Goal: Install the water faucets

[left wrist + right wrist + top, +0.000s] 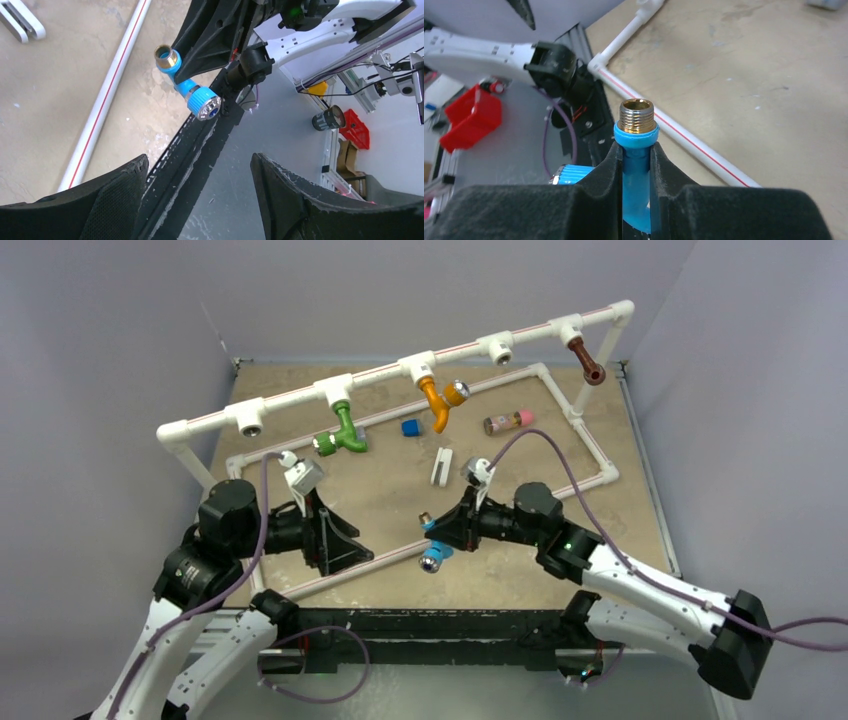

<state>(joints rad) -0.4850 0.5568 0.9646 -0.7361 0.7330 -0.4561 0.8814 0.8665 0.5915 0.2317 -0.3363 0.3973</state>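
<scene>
My right gripper is shut on the blue faucet, held well above the table's front middle. In the right wrist view the fingers clamp its blue neck, with the brass thread pointing up and away. The left wrist view shows the same blue faucet with its silver knob end hanging free. My left gripper stands open and empty to the left of it. On the raised white pipe frame hang a green faucet, an orange faucet and a brown faucet.
Two tee sockets on the pipe, at the left and right of centre, have nothing in them. A small blue cube, a brown cylinder with a pink cap and a white clip lie on the table. A black rail runs along the near edge.
</scene>
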